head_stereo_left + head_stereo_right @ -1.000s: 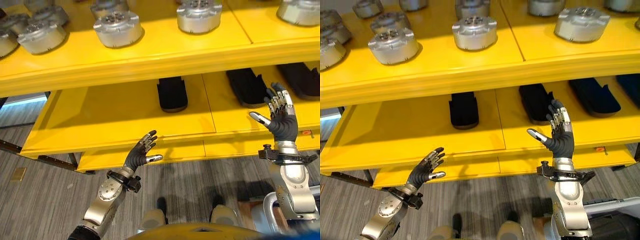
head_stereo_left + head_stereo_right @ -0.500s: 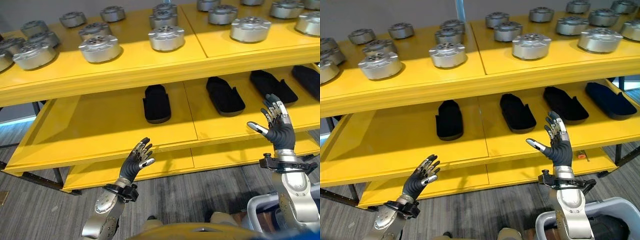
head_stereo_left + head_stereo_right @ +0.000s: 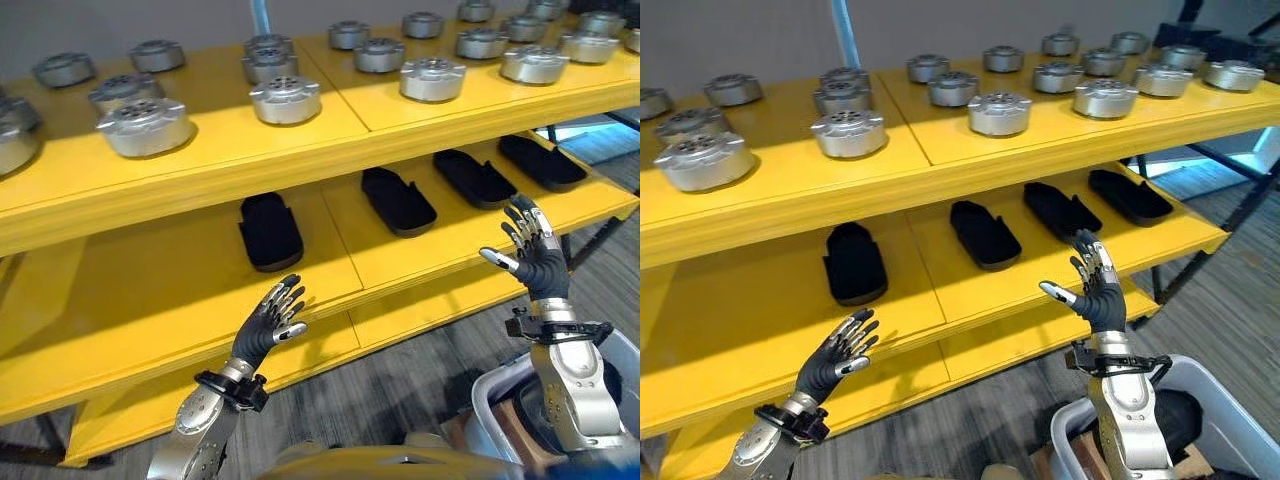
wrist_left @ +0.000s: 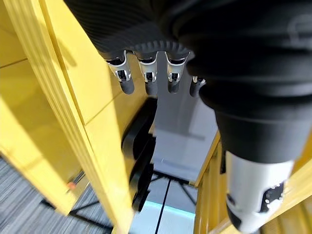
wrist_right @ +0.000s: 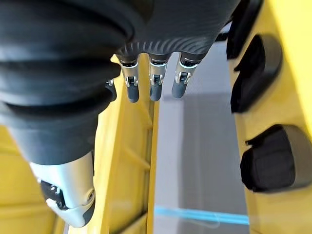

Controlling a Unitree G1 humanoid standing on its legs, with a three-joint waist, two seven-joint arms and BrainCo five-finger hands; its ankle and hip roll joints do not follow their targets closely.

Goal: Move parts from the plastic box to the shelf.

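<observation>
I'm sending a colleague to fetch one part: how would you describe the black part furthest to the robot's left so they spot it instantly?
Find the yellow shelf and look at its middle level, under the row of silver round parts. Four black parts lie there; take the leftmost black part, which sits alone with a wider gap from the others.

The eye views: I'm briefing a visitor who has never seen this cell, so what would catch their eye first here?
First the bright yellow shelf, its top level lined with round silver metal parts. Below, on the middle level, lie four black shoe-shaped parts in a row. In front of the shelf, the left hand and the right hand are raised, open and empty, and a grey plastic box sits at the lower right.
</observation>
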